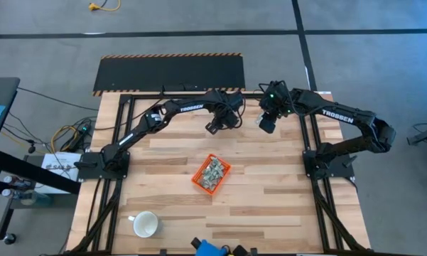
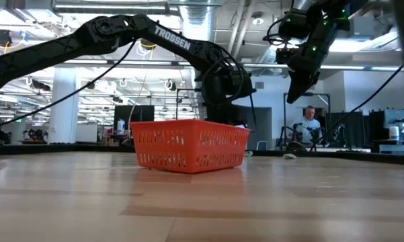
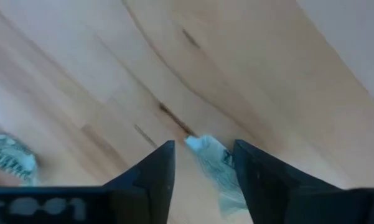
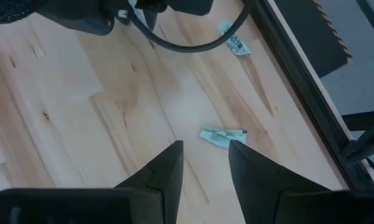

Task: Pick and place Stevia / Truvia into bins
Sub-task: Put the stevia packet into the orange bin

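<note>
**Both arms up at the far edge, packets mostly in the bin already**

Starting from the left: a white mug (image 1: pixel 146 225) sits alone near the front of the table (image 1: pixel 270 206), well apart from everything else. The left claw (image 1: pixel 214 126) is reaching over the far middle of the table. Its wrist view shows a pale green packet (image 3: pixel 215 168) between its fingers, but it's blurry and I honestly can't tell if they're clamped on it or just around it.

Middle of the table: the orange bin (image 1: pixel 198 178), turned at an angle, with a heap of sweetener packets (image 1: pixel 213 171) inside. From the low view the bin wall hides them completely.

Right side: the right claw (image 1: pixel 266 124) hangs in the air near the far edge, fingers apart, holding nothing. Below it one loose packet (image 4: pixel 223 135) lies flat, another (image 4: pixel 234 38) lies closer to the table frame, partly behind a cable. Loads of bare wood all around the bin.
</note>
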`<action>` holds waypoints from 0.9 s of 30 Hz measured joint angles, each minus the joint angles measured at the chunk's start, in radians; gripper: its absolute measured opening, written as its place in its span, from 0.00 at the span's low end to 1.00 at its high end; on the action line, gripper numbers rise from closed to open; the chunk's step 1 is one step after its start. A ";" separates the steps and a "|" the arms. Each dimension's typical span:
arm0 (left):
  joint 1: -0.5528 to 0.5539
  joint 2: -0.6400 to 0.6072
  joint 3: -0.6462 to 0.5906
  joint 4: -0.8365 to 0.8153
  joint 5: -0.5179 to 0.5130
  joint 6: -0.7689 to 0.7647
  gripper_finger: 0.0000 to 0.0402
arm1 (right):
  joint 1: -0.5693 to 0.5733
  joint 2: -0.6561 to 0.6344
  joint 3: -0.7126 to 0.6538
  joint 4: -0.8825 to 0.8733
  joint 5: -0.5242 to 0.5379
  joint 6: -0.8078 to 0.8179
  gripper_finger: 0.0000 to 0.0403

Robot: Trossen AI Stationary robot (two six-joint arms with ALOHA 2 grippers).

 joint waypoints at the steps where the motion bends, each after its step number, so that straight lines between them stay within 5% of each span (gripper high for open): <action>1: 0.000 0.000 0.000 0.004 -0.004 0.001 0.37 | 0.000 0.000 0.000 0.000 0.000 0.000 0.30; 15: -0.031 0.000 0.000 0.061 -0.028 0.008 0.11 | 0.001 0.000 0.000 -0.008 -0.002 0.011 0.30; 21: -0.033 0.000 0.000 0.082 -0.057 -0.046 0.11 | 0.001 0.000 0.000 -0.008 -0.002 0.011 0.30; 27: -0.032 0.000 0.000 0.075 -0.112 -0.113 0.20 | 0.001 0.000 0.000 -0.007 -0.002 0.010 0.30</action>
